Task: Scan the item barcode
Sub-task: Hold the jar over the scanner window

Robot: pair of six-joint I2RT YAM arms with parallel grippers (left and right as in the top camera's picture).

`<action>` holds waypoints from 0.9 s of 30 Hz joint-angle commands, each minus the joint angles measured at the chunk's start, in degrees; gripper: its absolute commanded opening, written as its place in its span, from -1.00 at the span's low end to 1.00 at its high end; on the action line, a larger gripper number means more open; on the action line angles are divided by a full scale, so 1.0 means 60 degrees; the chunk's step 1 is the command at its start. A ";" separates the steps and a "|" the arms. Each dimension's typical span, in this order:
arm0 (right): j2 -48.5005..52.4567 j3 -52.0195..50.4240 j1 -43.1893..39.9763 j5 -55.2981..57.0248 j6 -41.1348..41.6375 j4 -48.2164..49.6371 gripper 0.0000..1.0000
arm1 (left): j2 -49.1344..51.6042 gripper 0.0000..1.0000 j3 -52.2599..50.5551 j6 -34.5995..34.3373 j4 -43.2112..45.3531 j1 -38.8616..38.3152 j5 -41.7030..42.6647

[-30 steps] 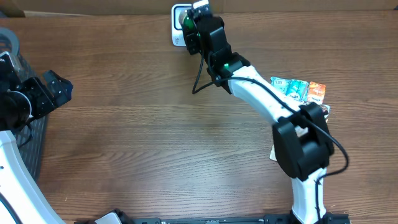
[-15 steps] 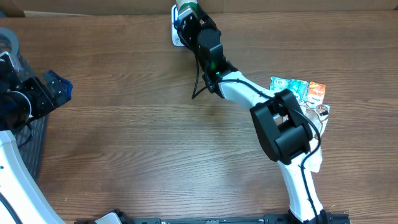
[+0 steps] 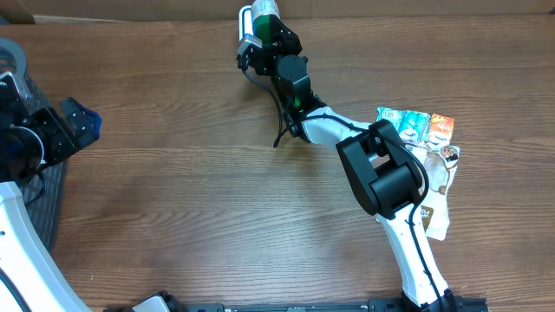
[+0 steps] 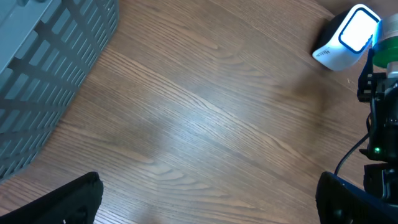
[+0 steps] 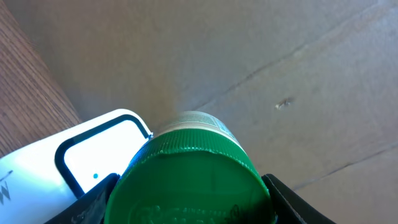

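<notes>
1. The right pincer [image 5: 189, 208] grips a green-capped bottle [image 5: 186, 171], one finger on each side.
2. The bottle is at the far edge of the table [image 3: 173, 199], just beside the white scanner [image 4: 347, 38].
3. The left pincer [image 4: 208, 202] is wide open and holds nothing, near the grey basket [image 4: 43, 68].
4. Some packets [image 3: 416, 126] lie by the right arm.

Grey basket [image 4: 50, 62] far left; colourful packets [image 3: 416, 127] right; cardboard wall [image 5: 280, 62] behind.
</notes>
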 commanded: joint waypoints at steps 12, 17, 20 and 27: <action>-0.0182 0.0335 0.0565 0.0557 0.0299 0.1202 -0.25 | 0.0015 0.99 0.0117 0.0182 0.0011 0.0022 0.0080; -0.0561 0.0335 0.1093 0.0535 0.1515 0.0758 -0.16 | 0.0015 0.99 0.0117 0.0182 0.0011 0.0022 0.0080; -0.0834 0.0335 0.1392 0.0459 0.2397 0.0157 -0.14 | 0.0015 0.99 0.0117 0.0182 0.0011 0.0022 0.0080; -0.1745 0.0335 0.2299 0.0361 0.4608 -0.2160 -0.06 | 0.0015 0.99 0.0117 0.0182 0.0015 0.0022 0.0080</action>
